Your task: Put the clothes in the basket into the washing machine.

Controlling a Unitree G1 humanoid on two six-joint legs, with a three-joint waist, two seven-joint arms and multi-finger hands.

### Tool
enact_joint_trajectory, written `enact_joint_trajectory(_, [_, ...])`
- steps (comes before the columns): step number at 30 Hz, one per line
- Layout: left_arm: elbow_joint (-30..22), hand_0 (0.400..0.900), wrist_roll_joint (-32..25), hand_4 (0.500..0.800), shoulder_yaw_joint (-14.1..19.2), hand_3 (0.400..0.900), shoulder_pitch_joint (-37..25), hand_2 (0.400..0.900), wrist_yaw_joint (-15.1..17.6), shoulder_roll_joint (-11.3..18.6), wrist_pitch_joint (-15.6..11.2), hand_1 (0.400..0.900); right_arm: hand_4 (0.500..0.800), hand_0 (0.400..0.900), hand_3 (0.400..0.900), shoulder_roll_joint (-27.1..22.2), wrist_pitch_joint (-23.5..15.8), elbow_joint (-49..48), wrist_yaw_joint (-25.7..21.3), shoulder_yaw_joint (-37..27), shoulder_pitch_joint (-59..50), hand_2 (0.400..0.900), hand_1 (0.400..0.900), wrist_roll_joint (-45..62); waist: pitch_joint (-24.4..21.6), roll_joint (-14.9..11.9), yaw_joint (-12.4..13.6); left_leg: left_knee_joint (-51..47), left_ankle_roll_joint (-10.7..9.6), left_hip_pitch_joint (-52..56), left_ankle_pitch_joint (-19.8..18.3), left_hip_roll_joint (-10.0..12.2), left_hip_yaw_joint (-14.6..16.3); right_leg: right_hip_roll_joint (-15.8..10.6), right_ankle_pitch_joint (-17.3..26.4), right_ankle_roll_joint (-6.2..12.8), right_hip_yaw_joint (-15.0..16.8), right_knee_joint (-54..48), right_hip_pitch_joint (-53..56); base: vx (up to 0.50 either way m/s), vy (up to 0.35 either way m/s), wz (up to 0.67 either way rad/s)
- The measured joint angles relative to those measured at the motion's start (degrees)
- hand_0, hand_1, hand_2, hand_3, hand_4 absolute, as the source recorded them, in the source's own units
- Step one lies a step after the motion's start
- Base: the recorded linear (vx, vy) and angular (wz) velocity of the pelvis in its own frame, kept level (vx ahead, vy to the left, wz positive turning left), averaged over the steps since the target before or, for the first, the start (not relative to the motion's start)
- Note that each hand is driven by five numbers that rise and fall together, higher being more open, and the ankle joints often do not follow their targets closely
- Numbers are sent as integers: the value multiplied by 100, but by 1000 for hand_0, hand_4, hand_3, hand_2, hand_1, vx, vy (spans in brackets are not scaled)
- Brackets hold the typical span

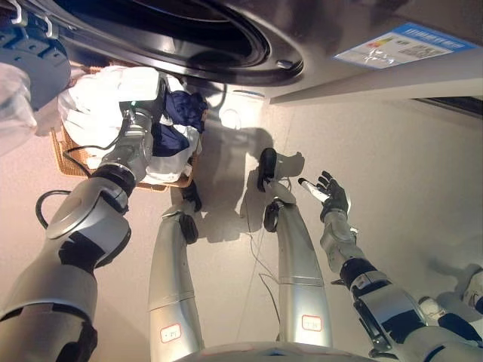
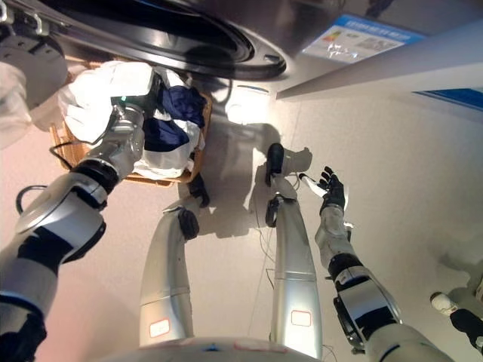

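A wicker basket [image 1: 63, 157] stands on the floor at the upper left, heaped with white clothes [image 1: 98, 94] and dark blue clothes [image 1: 185, 109]. My left hand [image 1: 151, 102] reaches into the pile; its fingers are buried in the cloth. The washing machine [image 1: 317, 34] fills the top of both views, with its round door opening [image 1: 181, 30] above the basket. My right hand [image 1: 328, 192] hangs open and empty over the bare floor at the centre right, fingers spread. It also shows in the right eye view [image 2: 330, 188].
The machine's open door [image 1: 23, 60] hangs at the far left edge beside the basket. A blue and white label [image 1: 404, 44] is on the machine's front. The floor is pale and smooth.
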Motion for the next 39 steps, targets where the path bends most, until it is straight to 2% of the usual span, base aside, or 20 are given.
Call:
enact_joint_trajectory(1, [-2,400,-178,500,75,400,125,400,1,-40,-33,400,800,900,900,33,0,7,1,0,25,900,900,-1,0,0,10,-119,-7,173,32,5,16,3,19,4,-4,-108,159,41,-31,4])
enact_joint_trajectory(4, [-27,400,-787,500,664,400,584,400,5,-235,-200,400,800,900,900,132,19,23,1,19,100,900,900,1,0,0,52,-650,-58,843,188,-49,73,18,136,9,-36,-557,776,30,-41,8])
enact_joint_trajectory(7, [-60,400,-1275,500,978,400,939,400,23,-408,-284,400,800,900,900,159,36,26,6,20,200,900,900,1,0,-1,96,-1263,-141,1541,381,-115,37,33,189,-17,-139,-977,1431,-15,-25,4])
enact_joint_trajectory(10, [-275,400,-1802,500,1433,400,1290,400,2,-517,-487,400,800,900,900,128,119,40,8,-35,252,900,900,10,-3,-6,116,-1842,-213,2123,606,-203,5,56,258,-48,-239,-1317,1933,-7,-47,8])
enact_joint_trajectory(13, [-361,400,-2881,500,2266,400,1688,400,-146,-862,-742,400,800,900,900,105,248,229,27,-98,249,900,900,119,-2,-9,166,-2409,-286,2829,772,-238,-21,107,262,-57,-294,-1608,2533,78,-53,5])
enact_joint_trajectory(16, [-494,400,-4273,500,3053,400,2100,400,-351,-1257,-1054,400,800,900,900,75,417,389,96,-307,250,900,900,167,-1,-11,214,-2972,-355,3569,950,-235,-35,178,277,-74,-350,-1915,3170,74,-48,5])
enact_joint_trajectory(17, [-504,400,-4661,500,3132,400,2177,400,-416,-1329,-1132,400,800,900,900,45,441,409,131,-324,241,900,900,228,-2,-13,230,-3113,-371,3769,992,-231,-51,198,277,-74,-383,-1978,3338,71,-40,6])
enact_joint_trajectory(19, [-544,400,-5488,500,3505,400,2274,400,-598,-1557,-1332,400,800,900,900,8,471,454,168,-481,227,900,900,322,-3,-13,247,-3371,-399,4103,1084,-224,-75,232,282,-80,-441,-2125,3641,57,-28,4])
enact_joint_trajectory(22, [-669,400,-6402,500,3781,400,2285,400,-808,-1796,-1464,400,800,900,900,-112,556,526,246,-546,175,900,900,364,-4,-14,294,-3600,-411,4388,1175,-216,-100,274,313,-81,-472,-2297,3922,69,-28,4])
enact_joint_trajectory(23, [-695,400,-6651,500,3783,400,2273,400,-812,-1859,-1532,400,800,900,900,-143,588,585,254,-548,127,900,900,368,-4,-14,310,-3667,-414,4468,1195,-214,-95,285,333,-82,-476,-2354,3998,53,-20,1])
enact_joint_trajectory(27, [-701,400,-7261,500,3844,400,2147,400,-880,-2010,-1570,400,800,900,900,-154,700,815,248,-555,-126,900,900,413,-4,-15,301,-3833,-431,4776,1247,-189,-98,335,379,-89,-517,-2542,4323,36,-18,2])
enact_joint_trajectory(33, [-537,400,-7648,500,3827,400,1342,400,-806,-2237,-1574,400,800,900,900,-118,821,1181,43,-509,-921,900,900,623,-5,-13,305,-3825,-430,4732,1277,-198,-90,333,429,-100,-503,-2542,4274,-14,-12,-6])
enact_joint_trajectory(37, [-320,400,-7762,500,3826,400,667,400,-662,-2373,-1596,400,800,900,900,-133,884,1529,-344,-417,-1596,900,900,805,-172,-29,266,-3603,-428,4084,1299,-186,-103,336,539,-138,-477,-2507,3710,-56,-28,-10])
enact_joint_trajectory(39, [-221,400,-7792,500,3833,400,353,400,-635,-2392,-1626,400,800,900,900,-118,883,1569,-362,-414,-1822,900,900,866,-174,-31,232,-3454,-420,3707,1293,-182,-102,334,613,-152,-452,-2487,3382,23,14,-24])
